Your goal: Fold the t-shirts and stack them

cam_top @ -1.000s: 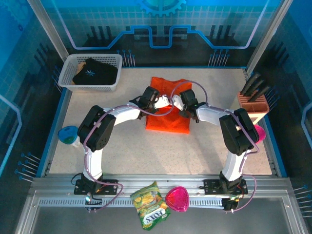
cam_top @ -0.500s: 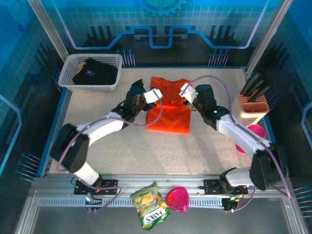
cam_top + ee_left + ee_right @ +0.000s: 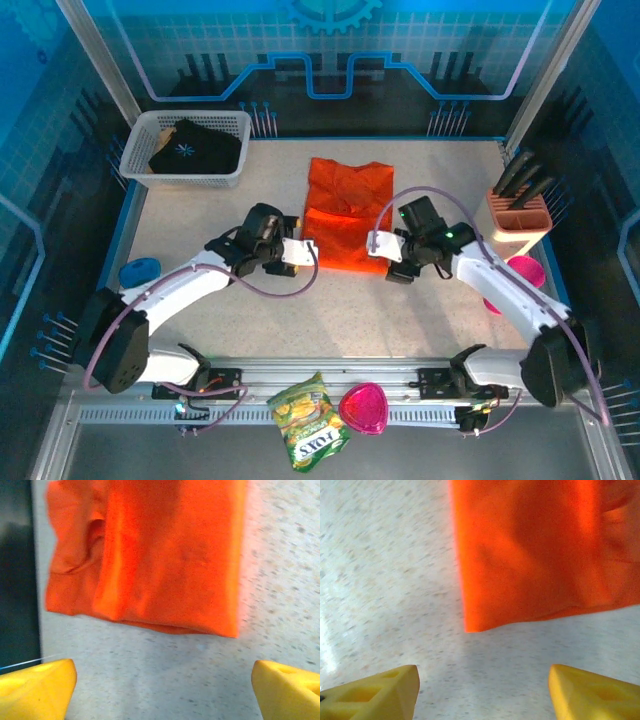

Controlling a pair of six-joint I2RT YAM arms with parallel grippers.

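From above, the orange t-shirt [image 3: 345, 213] lies flat in the middle of the speckled surface [image 3: 250, 320], toward the back, folded into a long narrow shape. The left end effector [image 3: 296, 254] sits just beside the shirt's near left corner, and the right end effector [image 3: 381, 248] sits just beside its near right corner. From up here I cannot tell if either one touches the cloth. The black t-shirt [image 3: 190, 148], with its small white star print, is bunched up in the white basket [image 3: 185, 178] in the far left corner. An orange rack [image 3: 520, 208] with dark handles stands at the right side, with a pink bowl [image 3: 522, 270] near it. A blue bowl [image 3: 140, 271] sits at the left edge. A yellow-green snack bag [image 3: 310, 420] and a pink heart-shaped dish [image 3: 363, 407] lie on the metal rail at the front. From the left wrist, the left end effector [image 3: 162, 690] has its two yellow fingers [image 3: 40, 687] wide apart with just bare surface between them. The orange t-shirt [image 3: 150, 555] lies a little past them, not touching, and its folded edge faces the fingers. From the right wrist, the right end effector [image 3: 482, 692] is wide apart too, with nothing between its yellow fingers [image 3: 370, 695]. The corner of the orange t-shirt [image 3: 540, 550] lies just ahead, with a strip of bare surface in between.
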